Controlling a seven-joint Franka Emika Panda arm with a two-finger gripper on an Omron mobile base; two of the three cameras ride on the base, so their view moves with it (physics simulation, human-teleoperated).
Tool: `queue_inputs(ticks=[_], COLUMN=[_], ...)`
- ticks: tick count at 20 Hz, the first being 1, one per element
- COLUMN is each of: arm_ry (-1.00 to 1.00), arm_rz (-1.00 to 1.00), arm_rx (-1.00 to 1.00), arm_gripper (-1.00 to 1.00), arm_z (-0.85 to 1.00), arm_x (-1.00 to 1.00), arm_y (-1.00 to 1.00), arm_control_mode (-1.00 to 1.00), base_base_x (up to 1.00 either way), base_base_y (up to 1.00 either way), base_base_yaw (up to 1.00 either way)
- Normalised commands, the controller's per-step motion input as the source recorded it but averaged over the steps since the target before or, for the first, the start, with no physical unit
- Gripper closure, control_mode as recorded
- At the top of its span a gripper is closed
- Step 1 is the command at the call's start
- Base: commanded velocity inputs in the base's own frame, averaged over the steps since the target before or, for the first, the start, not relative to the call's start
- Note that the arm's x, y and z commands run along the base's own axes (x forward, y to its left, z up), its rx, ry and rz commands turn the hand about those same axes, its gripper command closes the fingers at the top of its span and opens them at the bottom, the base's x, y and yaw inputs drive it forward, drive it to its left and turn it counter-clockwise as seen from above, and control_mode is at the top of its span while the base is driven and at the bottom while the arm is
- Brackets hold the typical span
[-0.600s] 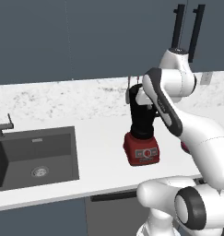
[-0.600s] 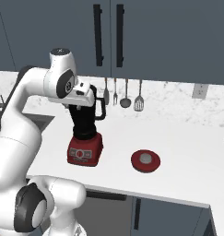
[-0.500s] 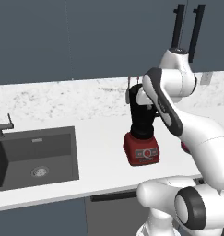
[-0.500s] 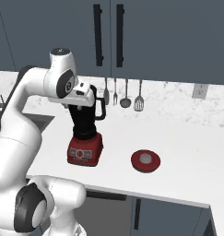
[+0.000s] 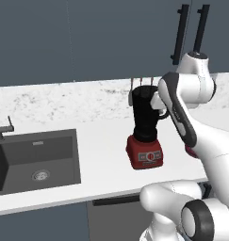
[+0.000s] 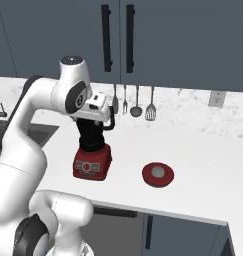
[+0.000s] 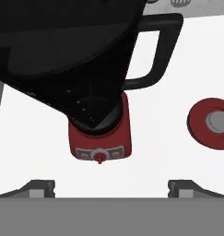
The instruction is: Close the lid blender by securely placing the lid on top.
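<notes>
Lid (image 6: 158,173) first: we find it lying flat on the white counter (image 6: 203,165), well off to one side of the end effector (image 7: 111,186) and lower than it, red rim up with its pale grey cap showing. In the hand view it sits toward the right edge, apart from the blender (image 5: 145,129). The blender stands directly beneath the end effector, its dark jar open at the top and its red base on the counter.

Across the last half second we see a small change: the arm has shifted over the jar, while lid and blender lie just where they did. We judge the task has barely begun, with the approach to the lid only just started; the hand must leave the jar and travel sideways and down to the lid.

The two fingertips stand wide apart at the bottom of the hand view with nothing between them, so we read the end effector as released and empty.

From both base cameras the arm's own links cover the fingers and part of the jar rim. In the left base view the arm hides most of the lid. The blender's buttons are too small to read.
</notes>
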Motion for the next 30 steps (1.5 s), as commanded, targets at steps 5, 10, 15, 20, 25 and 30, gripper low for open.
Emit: queue_inputs(ticks=[5,10,15,20,25,30], arm_ry=[-0.05,-0.08,-0.06,-0.05,-0.01,0.01], arm_rz=[-0.09,-0.05,-0.05,-0.05,-0.06,-0.01], arm_rx=[0.00,0.00,0.00,0.00,0.00,-0.01], arm_gripper=[-1.00,-1.00,-1.00,-1.00,-1.00,-1.00], arm_z=[-0.32,-0.37,-0.39,-0.32,-0.22,-0.10], arm_x=[-0.40,-0.29,-0.17,-0.08,0.00,0.00], arm_y=[-0.55,-0.54,-0.57,-0.61,-0.64,-0.43], arm_control_mode=[-1.00,-1.00,-1.00,-1.00,-1.00,-1.00], base_base_x=[0.00,0.00,0.00,0.00,0.00,0.00], base_base_y=[0.00,0.00,0.00,0.00,0.00,0.00], base_base_yaw=[0.00,0.00,0.00,0.00,0.00,0.00])
